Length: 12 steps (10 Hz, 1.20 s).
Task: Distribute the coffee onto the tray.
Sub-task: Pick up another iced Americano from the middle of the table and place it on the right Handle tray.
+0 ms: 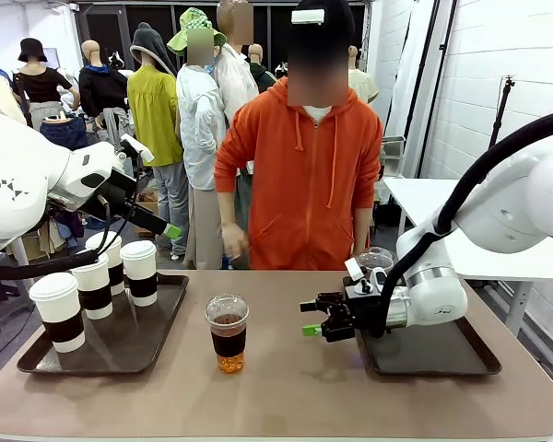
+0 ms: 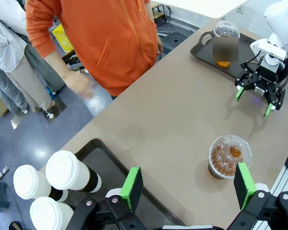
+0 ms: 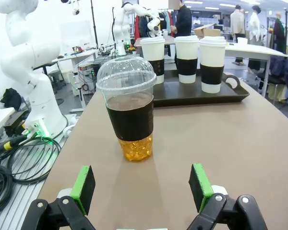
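brown left tray (image 1: 120,345) holds four white paper cups (image 1: 96,285) with dark sleeves. left gripper (image 2: 188,186) hovers over tray edge, pads apart, nothing between. clear dome cup (image 1: 228,333) of brown liquid stands on bare table (image 1: 286,396), between trays. right gripper (image 1: 309,317) near it, not touching, jaws apart, empty. second dome cup (image 1: 378,261) on right tray (image 1: 442,357), far corner.

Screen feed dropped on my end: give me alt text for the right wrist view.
The right gripper is open, pointed at a clear dome-lidded cup of brown liquid that stands upright on the tan table ahead of it, untouched. Farther back, a dark tray holds white lidded paper cups with dark sleeves.
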{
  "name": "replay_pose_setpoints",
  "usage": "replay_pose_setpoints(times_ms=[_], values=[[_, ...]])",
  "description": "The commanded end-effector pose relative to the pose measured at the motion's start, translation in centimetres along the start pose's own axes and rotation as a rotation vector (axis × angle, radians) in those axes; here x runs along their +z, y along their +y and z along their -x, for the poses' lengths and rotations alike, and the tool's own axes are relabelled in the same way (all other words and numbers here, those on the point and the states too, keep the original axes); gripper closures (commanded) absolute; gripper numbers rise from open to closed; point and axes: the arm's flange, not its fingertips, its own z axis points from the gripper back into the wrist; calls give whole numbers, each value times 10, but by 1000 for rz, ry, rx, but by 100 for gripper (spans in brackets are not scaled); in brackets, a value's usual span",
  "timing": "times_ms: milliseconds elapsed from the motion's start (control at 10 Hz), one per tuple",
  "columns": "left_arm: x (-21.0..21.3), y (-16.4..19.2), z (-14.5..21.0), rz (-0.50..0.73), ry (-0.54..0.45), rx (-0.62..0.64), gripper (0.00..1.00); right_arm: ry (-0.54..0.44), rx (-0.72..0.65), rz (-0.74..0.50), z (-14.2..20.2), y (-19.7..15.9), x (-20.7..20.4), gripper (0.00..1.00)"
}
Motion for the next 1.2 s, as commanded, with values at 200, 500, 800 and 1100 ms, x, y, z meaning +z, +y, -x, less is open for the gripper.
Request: replay_pose_setpoints(times_ms=[200,500,800,1100], values=[[0,1,1,11,-1,5,0,0,1,-11,1,-1,-6,0],[0,1,1,11,-1,5,0,0,1,-11,1,-1,-6,0],[0,1,1,11,-1,5,0,-6,-1,-8,-1,-1,-20,0],[0,1,1,11,-1,5,0,-28,-7,52,5,10,-51,0]])
